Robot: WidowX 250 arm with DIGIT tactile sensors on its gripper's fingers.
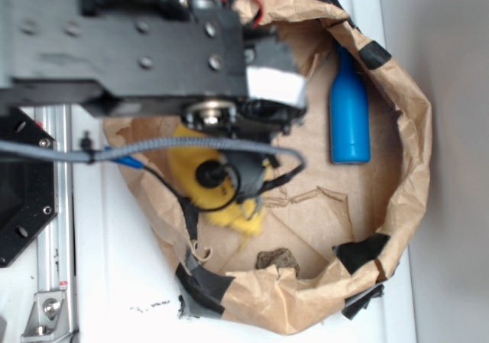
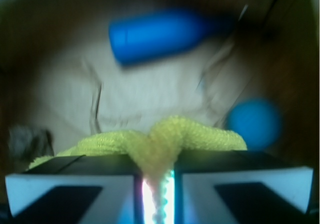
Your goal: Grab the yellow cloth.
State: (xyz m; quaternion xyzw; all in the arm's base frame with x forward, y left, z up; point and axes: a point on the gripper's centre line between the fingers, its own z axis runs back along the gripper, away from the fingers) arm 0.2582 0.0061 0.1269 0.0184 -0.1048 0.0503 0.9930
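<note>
Your end effector (image 2: 156, 194) is clamped on the yellow cloth (image 2: 165, 139): in the wrist view the two fingers (image 2: 75, 184) stand almost together, with a ridge of the ribbed fabric squeezed up between them and the rest spreading to either side just beyond the tips. So the grab itself looks done, or very nearly. What you cannot confirm from these views is whether the cloth has left the floor of the paper bag (image 1: 405, 129); a lift to prove the hold is, in my judgement, what remains.

In the exterior view the cloth (image 1: 183, 167) lies in the left half of the bag, mostly hidden under the wrist and its cables, with a yellow fringe showing below them.

The arm (image 1: 122, 45) reaches in from the upper left, its black links crossing the bag's rim, and the wrist points straight down over the cloth.

Farther out, the blue bottle (image 1: 349, 114) lies on its side near the right wall, well apart from the cloth. A small dark scrap (image 1: 276, 260) sits near the bag's lower edge. The bag rests on the white desk (image 1: 114, 282).
</note>
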